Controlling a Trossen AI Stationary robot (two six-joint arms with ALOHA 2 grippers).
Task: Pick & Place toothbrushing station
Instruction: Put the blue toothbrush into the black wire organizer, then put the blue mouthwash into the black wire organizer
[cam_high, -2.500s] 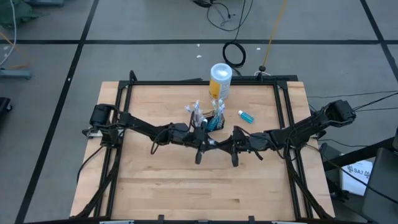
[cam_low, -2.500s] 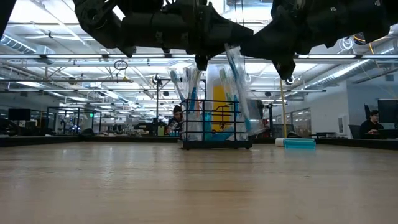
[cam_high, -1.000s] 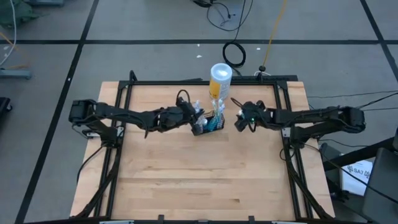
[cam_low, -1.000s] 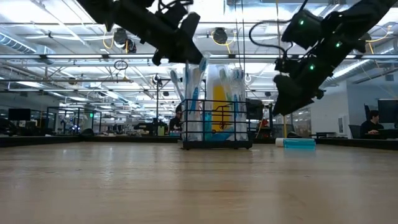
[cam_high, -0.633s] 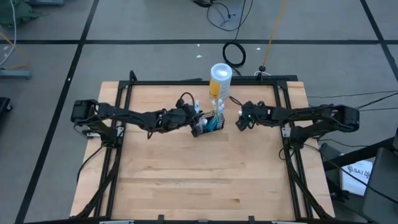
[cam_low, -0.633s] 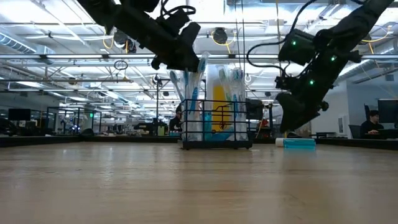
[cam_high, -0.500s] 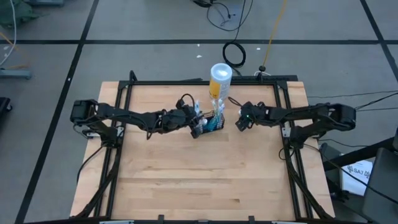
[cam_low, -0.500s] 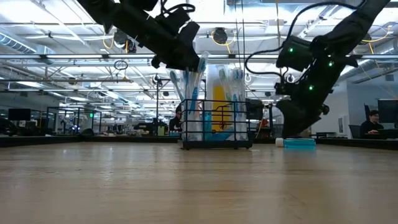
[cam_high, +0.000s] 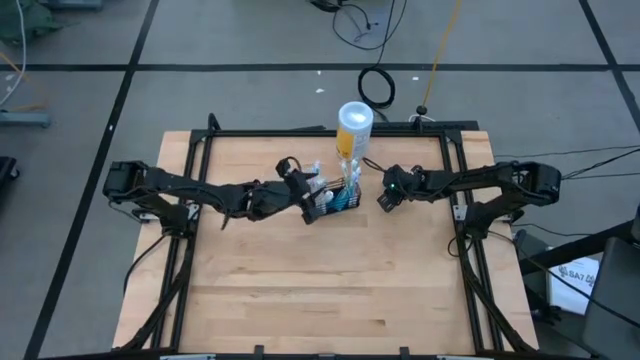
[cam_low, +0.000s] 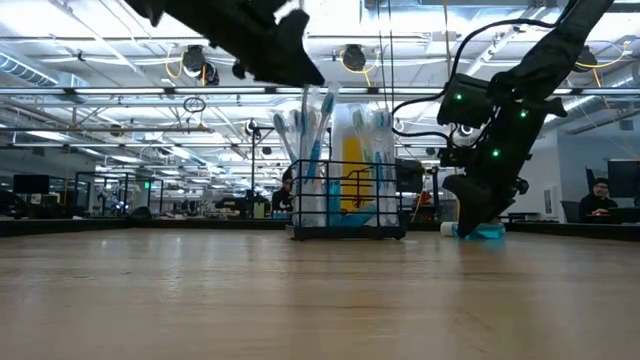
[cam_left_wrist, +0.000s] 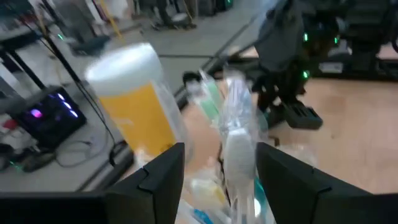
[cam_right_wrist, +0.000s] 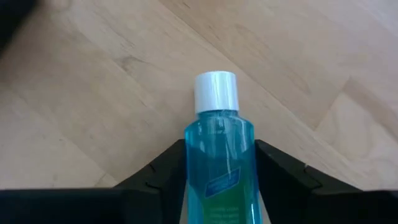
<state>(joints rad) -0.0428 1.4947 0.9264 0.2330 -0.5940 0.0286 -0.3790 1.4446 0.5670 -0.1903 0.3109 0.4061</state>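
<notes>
The toothbrushing station, a small black wire basket, stands on the table in front of a white-and-yellow canister. Several wrapped toothbrushes stand upright in it. My left gripper is open just left of the basket, level with the toothbrush tops. One wrapped toothbrush stands between its fingers, apart from both. My right gripper is down on a blue bottle that lies right of the basket. My right gripper has the blue bottle's body between its two fingers, one finger against each long side, just behind the neck and white cap. The fingers slant down from the table's right side. The bottle lies flat on the table.
A black rail frame borders the wooden tabletop. The near half of the table is bare wood. A coiled black cable lies on the floor behind the table. People sit in the room beyond.
My left gripper has moved to the toothbrush tops and risen a little; the toothbrushes stay upright in the basket. My right gripper has tipped further down and sunk to the table, onto the blue bottle.
</notes>
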